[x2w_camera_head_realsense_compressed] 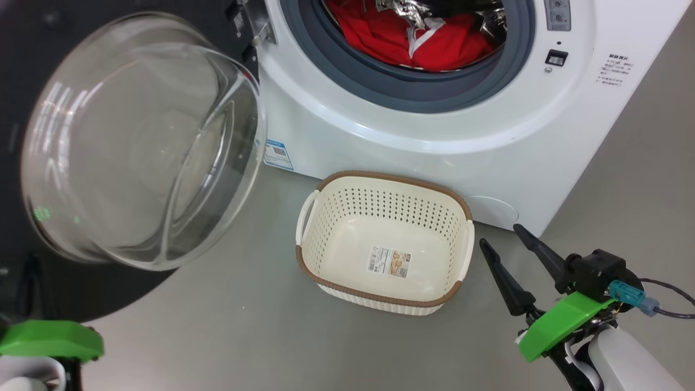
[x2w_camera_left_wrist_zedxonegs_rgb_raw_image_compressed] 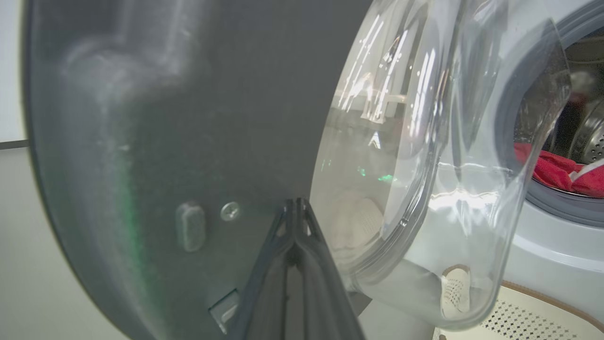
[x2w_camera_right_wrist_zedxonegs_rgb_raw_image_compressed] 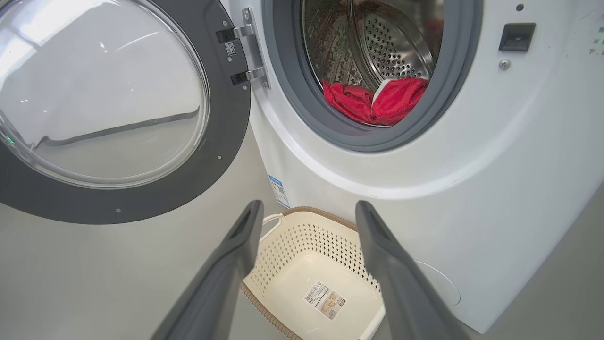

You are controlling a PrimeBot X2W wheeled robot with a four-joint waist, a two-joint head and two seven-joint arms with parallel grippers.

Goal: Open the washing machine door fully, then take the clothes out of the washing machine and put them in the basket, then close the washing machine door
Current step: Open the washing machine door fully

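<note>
Now the red clothes (x2w_camera_head_realsense_compressed: 380, 38) lie in the drum, basket (x2w_camera_head_realsense_compressed: 380, 176) below; left hand (x2w_camera_left_wrist_zedxonegs_rgb_raw_image_compressed: 295, 208) pressed together by the washing machine door (x2w_camera_head_realsense_compressed: 136, 141), right hand (x2w_camera_head_realsense_compressed: 499, 234) spread; door could swing back into the reach

— What am I looking at besides the job itself?
— The smooth grey floor (x2w_camera_head_realsense_compressed: 217, 336) is spreading across my head view, catching soft light.
— And off my left wrist?
— A thin dark strip (x2w_camera_left_wrist_zedxonegs_rgb_raw_image_compressed: 13, 144) is running between a paler surface (x2w_camera_left_wrist_zedxonegs_rgb_raw_image_compressed: 9, 71) above and floor below.
</note>
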